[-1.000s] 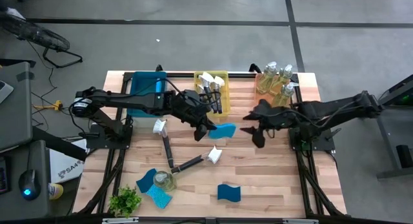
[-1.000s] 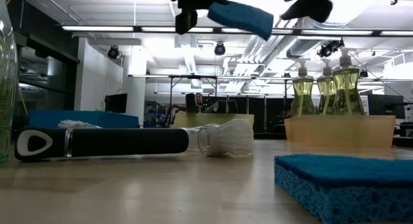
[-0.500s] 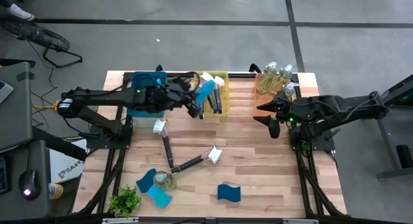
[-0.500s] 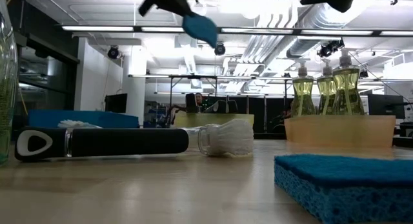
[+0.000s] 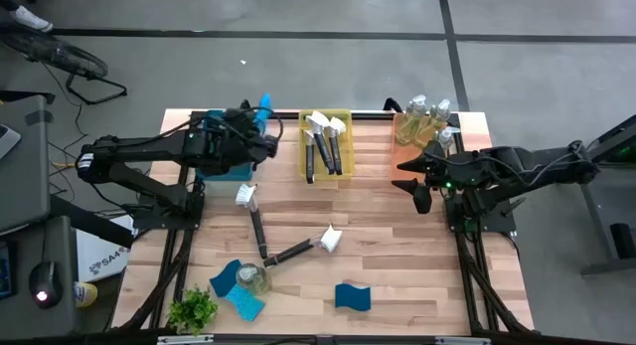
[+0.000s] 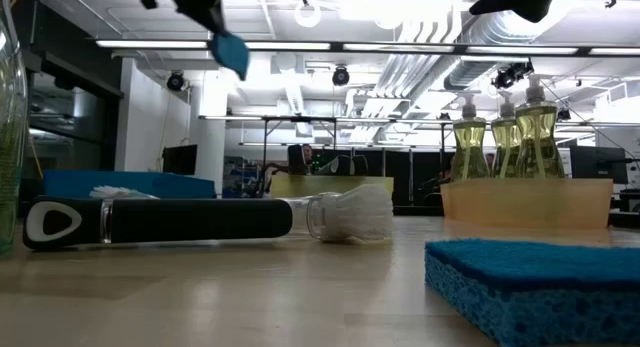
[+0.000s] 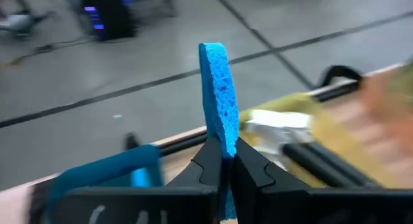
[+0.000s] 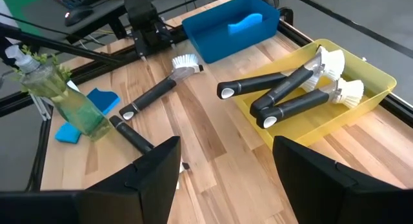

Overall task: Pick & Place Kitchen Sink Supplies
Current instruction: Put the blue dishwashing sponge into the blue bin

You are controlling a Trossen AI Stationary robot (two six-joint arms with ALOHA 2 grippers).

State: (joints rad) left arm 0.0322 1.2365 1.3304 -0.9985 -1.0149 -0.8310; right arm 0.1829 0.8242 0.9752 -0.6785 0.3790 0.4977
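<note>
The left claw (image 7: 222, 161) pinches a blue sponge (image 7: 218, 98) on edge above the blue bin (image 5: 221, 146), upper left of the high view. Released off-centre, it could bounce outside. The right claw (image 8: 222, 162) waits spread, empty, at right.

One camera looks straight down on the whole table (image 5: 397, 256). One sits low on it. Each wrist camera peeks past its own fingers (image 8: 155, 172). All see the yellow bin (image 5: 343, 176).

brushes (image 5: 323, 146) in tray (image 5: 345, 114), bottles (image 5: 425, 121) right
</note>
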